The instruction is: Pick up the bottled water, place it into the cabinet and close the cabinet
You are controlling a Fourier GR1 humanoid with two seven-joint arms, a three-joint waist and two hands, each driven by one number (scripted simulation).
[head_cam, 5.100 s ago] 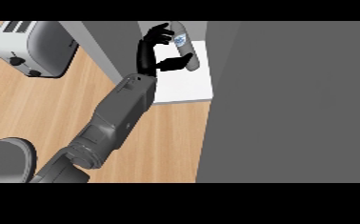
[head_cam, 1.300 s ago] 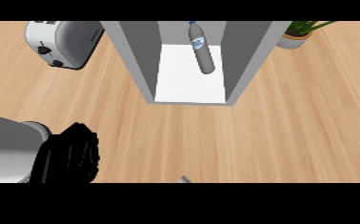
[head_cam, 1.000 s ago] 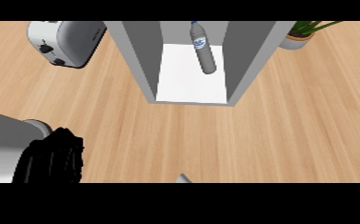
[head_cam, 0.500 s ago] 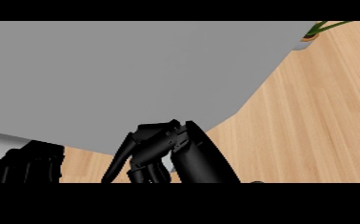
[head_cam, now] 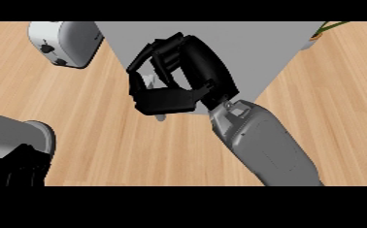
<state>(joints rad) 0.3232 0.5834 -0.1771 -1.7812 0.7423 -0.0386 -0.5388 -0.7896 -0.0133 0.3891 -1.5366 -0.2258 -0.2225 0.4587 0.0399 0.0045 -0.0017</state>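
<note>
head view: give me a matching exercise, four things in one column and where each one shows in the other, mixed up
Things:
1. toaster
2. plant
3. right hand
4. left hand

Places:
A. lower left corner
B. middle, in front of the grey cabinet
C. upper right edge
D. upper left, on the wooden counter

Pairs: 1-D, 2-C, 3-B, 4-A

Bare counter [head_cam: 93, 125] in front of toaster [head_cam: 63, 42] and cabinet [head_cam: 258, 47]
</note>
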